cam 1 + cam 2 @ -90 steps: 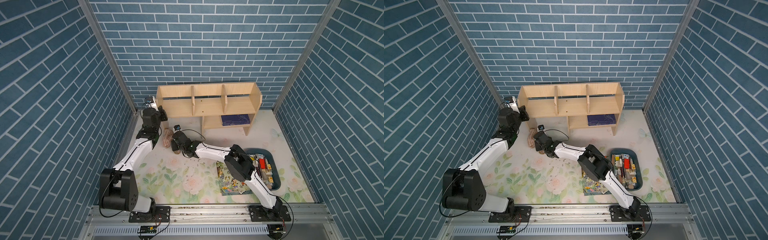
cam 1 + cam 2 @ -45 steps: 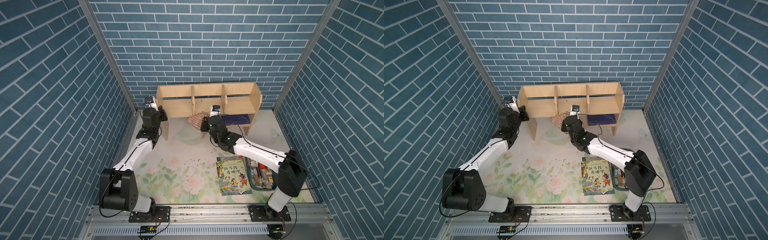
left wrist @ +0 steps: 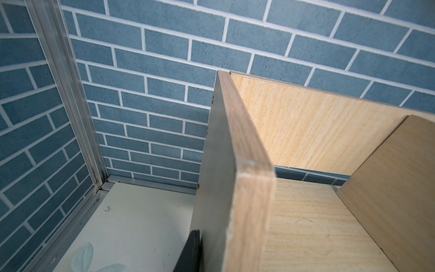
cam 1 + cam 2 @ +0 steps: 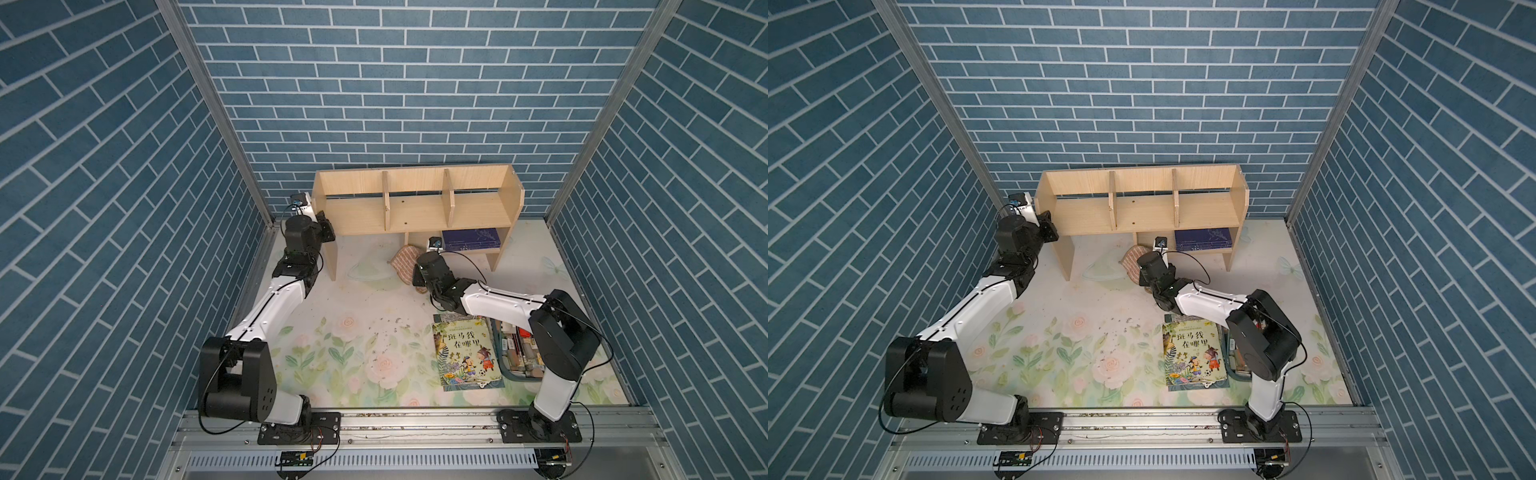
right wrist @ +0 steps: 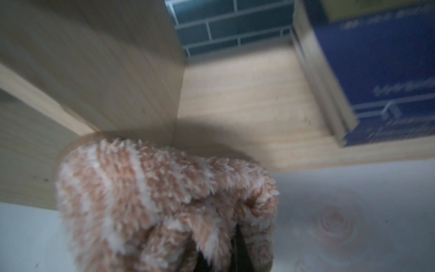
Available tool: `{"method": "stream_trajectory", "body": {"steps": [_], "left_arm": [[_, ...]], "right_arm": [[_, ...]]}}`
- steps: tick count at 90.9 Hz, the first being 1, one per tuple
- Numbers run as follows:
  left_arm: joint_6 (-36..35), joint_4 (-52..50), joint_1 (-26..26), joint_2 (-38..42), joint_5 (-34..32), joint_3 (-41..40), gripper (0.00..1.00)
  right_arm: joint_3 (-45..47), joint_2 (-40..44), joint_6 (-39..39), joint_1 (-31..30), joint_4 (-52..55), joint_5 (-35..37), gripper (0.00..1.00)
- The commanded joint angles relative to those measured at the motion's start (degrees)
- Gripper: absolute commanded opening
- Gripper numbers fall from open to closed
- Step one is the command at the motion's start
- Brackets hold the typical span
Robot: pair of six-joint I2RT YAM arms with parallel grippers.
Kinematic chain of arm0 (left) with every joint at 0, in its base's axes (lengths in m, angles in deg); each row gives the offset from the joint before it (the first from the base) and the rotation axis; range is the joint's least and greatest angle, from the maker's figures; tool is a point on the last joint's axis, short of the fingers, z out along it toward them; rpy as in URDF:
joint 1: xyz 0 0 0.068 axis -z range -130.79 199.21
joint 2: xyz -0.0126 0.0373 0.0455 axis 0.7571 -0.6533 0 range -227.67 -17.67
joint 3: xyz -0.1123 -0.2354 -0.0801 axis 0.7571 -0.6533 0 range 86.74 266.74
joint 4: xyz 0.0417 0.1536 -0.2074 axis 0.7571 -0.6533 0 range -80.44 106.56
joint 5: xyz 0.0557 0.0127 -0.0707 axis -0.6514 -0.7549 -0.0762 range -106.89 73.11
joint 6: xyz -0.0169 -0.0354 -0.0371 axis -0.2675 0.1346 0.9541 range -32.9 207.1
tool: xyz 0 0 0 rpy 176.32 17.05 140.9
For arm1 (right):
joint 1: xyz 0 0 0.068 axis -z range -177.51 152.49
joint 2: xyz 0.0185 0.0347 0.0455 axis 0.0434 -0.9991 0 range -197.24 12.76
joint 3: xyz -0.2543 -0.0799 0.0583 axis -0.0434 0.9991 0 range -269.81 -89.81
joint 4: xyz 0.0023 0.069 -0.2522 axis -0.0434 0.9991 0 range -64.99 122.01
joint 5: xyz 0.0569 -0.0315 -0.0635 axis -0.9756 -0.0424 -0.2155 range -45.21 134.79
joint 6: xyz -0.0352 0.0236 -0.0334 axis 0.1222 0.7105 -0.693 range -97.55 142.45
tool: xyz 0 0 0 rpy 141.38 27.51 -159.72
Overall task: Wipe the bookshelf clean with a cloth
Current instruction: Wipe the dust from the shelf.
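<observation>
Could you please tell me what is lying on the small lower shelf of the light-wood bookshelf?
A dark blue book lies flat on the lower shelf, bare wood beside it. Anything beneath the book is covered.

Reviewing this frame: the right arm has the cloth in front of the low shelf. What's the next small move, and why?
Probably push the cloth forward onto the bare wood of the lower shelf beside the blue book. The right gripper is shut on it at that board's front edge, and the left gripper clamps the bookshelf side panel, steadying it.
</observation>
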Motion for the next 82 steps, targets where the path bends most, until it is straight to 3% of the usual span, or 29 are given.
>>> {"method": "stream_trajectory", "body": {"steps": [1,33,82], "left_arm": [[8.17,1.10,2.14,-1.21,10.26,-0.35,0.00],[8.19,1.06,2.13,-1.61,10.44,-0.27,0.00],[8.17,1.09,2.14,-1.48,10.65,-0.35,0.00]], "right_arm": [[-2.32,-0.33,1.88,-0.22,-0.09,-1.95,0.00],[-15.88,1.66,-3.19,-0.17,5.75,3.35,0.00],[-2.40,-5.67,2.94,-0.74,-1.59,-2.33,0.00]]}}
